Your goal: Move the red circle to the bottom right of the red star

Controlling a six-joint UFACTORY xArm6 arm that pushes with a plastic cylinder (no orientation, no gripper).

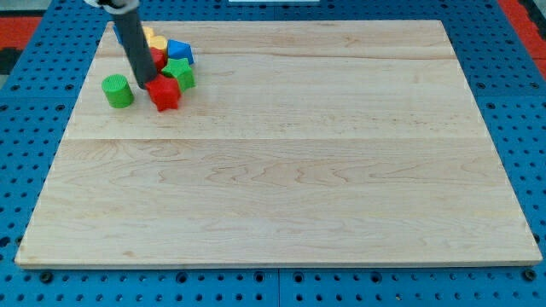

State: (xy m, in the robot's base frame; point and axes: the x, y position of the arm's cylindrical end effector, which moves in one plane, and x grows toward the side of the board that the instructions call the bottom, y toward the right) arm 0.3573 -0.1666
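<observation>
Tip (143,83) of dark rod touches left edge of red star block (164,94); red circle block (158,58) mostly hidden behind rod, above star; rod has no fingers

Single camera view, raised, looking down at a slant across the wooden board (281,170). The board's near edge runs along the view's bottom, its far edge along the view's top. All four corners fit in frame, set back moderately. Blue pegboard (512,102) borders every edge.
</observation>
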